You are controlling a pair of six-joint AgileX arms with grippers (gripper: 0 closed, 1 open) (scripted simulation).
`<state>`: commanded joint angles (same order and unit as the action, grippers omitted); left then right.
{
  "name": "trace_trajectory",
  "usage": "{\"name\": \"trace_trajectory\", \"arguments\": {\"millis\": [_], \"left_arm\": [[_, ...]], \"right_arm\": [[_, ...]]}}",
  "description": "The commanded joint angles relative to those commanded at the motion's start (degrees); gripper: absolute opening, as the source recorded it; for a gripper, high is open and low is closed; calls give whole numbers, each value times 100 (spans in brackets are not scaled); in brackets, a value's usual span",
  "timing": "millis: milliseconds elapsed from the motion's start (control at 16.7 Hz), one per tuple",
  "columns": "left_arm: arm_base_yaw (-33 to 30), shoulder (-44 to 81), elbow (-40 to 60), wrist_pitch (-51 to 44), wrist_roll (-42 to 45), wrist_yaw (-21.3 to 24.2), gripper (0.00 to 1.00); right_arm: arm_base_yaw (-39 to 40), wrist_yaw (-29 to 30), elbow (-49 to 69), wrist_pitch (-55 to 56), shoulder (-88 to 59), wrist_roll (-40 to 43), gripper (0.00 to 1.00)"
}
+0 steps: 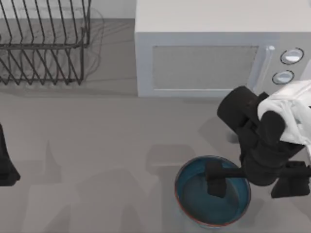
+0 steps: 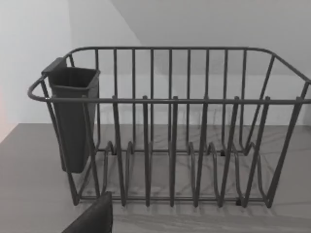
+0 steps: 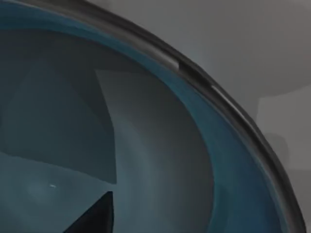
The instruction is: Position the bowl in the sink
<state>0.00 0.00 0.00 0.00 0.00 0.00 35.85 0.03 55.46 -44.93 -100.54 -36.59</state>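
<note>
Top view first, and you're looking down on a smooth, matte grey table (image 1: 97, 145) with a pale wall behind it. At far left your left gripper (image 1: 6, 162) sits parked at the table's edge; you cannot tell whether its fingers are spread or closed. Back left stands a dark wire dish rack (image 1: 43, 43), thin metal bars in rows, and your left wrist view shows it square on, with a dark plastic cutlery cup (image 2: 73, 116) hung on one end of it. Moving right, a boxy light grey microwave (image 1: 214, 58) lines the back, door panel facing you, two round dials (image 1: 287, 65) at its right end.

Front right now: the bowl (image 1: 194, 204) sits on the table near the front edge, in front of the microwave. It's round and shallow, upright with its mouth up, glossy blue inside, reddish-brown at the rim, and being round it has no long axis. Your right gripper (image 1: 252, 177) hangs over its right side, fingers released and spread wide, one finger (image 1: 215, 178) over the blue interior, the other (image 1: 290, 182) outside the rim. Your right wrist view looks into that glossy blue interior with the rim curving past.
</note>
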Motion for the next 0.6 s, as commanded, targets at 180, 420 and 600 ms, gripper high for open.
{"name": "trace_trajectory", "arguments": {"millis": [180, 420, 600], "left_arm": [[0, 0, 0, 0, 0, 0, 100], [0, 0, 0, 0, 0, 0, 100], [0, 0, 0, 0, 0, 0, 100]], "right_arm": [[0, 0, 0, 0, 0, 0, 70], [0, 0, 0, 0, 0, 0, 40], [0, 0, 0, 0, 0, 0, 17]]}}
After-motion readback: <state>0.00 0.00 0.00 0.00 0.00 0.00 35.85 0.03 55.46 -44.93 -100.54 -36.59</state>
